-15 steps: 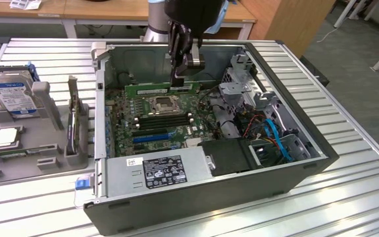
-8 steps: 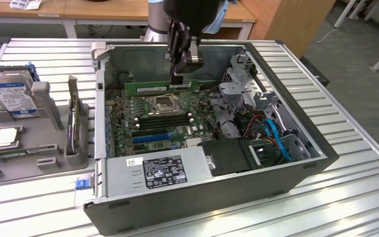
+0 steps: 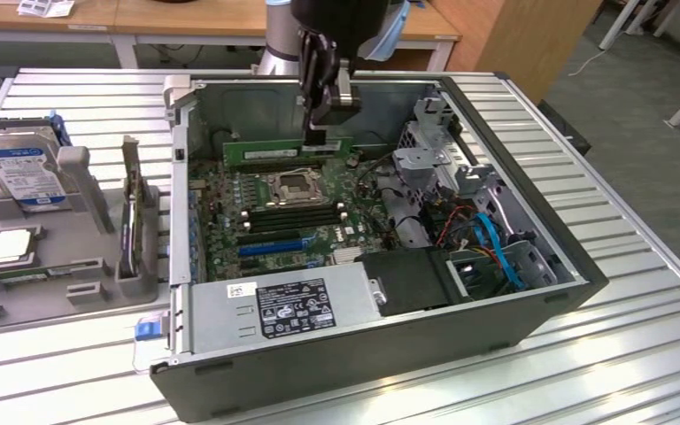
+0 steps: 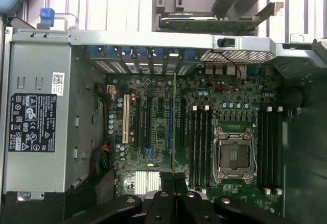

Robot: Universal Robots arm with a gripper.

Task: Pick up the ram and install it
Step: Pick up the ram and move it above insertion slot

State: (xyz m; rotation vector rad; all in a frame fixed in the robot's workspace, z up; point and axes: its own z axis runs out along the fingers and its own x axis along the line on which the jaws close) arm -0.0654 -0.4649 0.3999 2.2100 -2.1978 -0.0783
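The jaws are pinched on the ram (image 3: pixel 287 151), gripping its upper edge towards one end. The green stick hangs lengthwise over the motherboard (image 3: pixel 272 208) inside the open computer case (image 3: pixel 375 354), not yet seated. In the wrist view the ram shows edge-on directly under the jaws, and it appears to lie beside the black memory slots (image 4: pixel 199 142) rather than over one — a descent from here would likely press it onto the board or a slot latch. The off-centre grip could also let the stick tilt and jam at one end. Beyond the slots from the jaws sits the CPU socket (image 4: pixel 234 155), easily damaged by a stray edge. The power supply (image 3: pixel 283 305) and blue cables (image 3: pixel 496 246) crowd the case, well apart from the jaws. Outside it, on the slatted surface (image 3: pixel 636 292), a holder carries a hard drive (image 3: pixel 19 166).
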